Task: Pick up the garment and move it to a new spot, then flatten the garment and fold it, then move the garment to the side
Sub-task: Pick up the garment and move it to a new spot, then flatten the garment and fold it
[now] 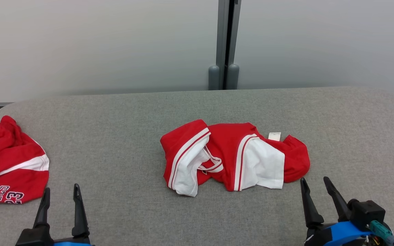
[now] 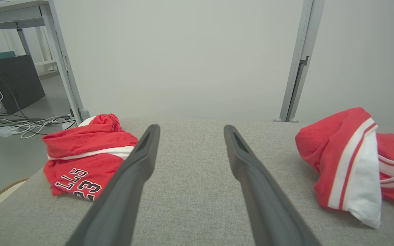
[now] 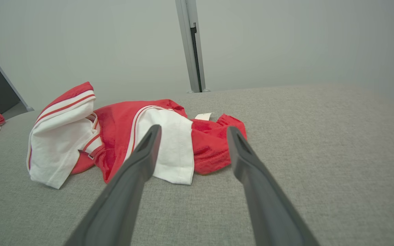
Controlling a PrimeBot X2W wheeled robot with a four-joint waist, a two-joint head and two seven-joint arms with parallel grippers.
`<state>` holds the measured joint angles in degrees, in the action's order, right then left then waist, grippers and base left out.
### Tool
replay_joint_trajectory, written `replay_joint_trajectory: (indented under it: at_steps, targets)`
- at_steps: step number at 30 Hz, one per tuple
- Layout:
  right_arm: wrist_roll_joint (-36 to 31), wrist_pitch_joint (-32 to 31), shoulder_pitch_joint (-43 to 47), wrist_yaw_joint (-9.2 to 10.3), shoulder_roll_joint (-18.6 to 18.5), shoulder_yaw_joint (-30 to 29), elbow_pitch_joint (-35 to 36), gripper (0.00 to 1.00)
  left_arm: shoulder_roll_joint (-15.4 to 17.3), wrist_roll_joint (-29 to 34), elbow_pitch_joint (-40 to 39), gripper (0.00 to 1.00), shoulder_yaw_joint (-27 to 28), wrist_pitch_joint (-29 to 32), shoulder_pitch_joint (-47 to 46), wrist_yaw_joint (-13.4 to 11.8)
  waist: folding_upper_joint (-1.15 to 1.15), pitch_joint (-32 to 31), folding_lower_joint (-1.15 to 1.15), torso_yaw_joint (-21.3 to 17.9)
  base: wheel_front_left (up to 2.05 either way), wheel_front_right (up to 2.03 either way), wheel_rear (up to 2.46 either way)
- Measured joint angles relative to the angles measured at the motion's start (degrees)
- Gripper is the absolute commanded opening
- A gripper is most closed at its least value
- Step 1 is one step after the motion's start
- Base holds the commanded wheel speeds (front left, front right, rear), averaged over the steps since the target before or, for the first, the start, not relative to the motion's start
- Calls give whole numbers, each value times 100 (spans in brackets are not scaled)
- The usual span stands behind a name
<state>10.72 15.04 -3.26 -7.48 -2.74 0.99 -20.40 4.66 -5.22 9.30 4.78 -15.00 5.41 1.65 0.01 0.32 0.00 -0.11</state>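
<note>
A crumpled red and white garment (image 1: pixel 234 155) lies in a heap at the middle of the grey table (image 1: pixel 121 136); the same garment (image 3: pixel 121 136) fills the left half of the right wrist view, and the garment (image 2: pixel 351 164) sits at the right edge of the left wrist view. My right gripper (image 1: pixel 314 180) stands open just in front of the heap's right end, fingers apart with nothing between them. Near the table's front left, my left gripper (image 1: pixel 62 189) is open too and holds nothing. The right gripper (image 3: pixel 193 131) points across the cloth.
A second red and white garment (image 1: pixel 10 164) with dark lettering lies bunched at the table's left edge, also the second garment (image 2: pixel 87 157). A grey post (image 1: pixel 226 44) stands behind the table against a pale wall. Cables and a dark box (image 2: pixel 12 82) lie on the floor at left.
</note>
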Motion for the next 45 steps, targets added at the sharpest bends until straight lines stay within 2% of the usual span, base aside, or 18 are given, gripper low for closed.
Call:
replay_joint_trajectory:
  at_steps: [32, 36, 40, 45]
  targets:
    - [18, 0, -30, 0, -1, 40, -32, 100, -89, 138, 91, 100, 152, 0, -109, 142, -2, -31, 0, -72, 0, 0, 0]
    - [-86, 0, -142, 0, -4, 271, -20, 100, -97, 159, 110, 100, 144, 0, -142, 176, -2, -16, -1, -10, 0, 0, 0]
    - [-271, 1, -677, -1, 1, 756, -47, 100, -111, 168, 89, 100, 91, 0, -210, 191, -2, 68, 0, 76, 0, 0, 0]
    - [-511, -149, -1481, -1, -1, 1357, -683, 100, -135, 144, 73, 100, -2, 0, -328, 191, -1, 251, 1, 242, 0, 0, 0]
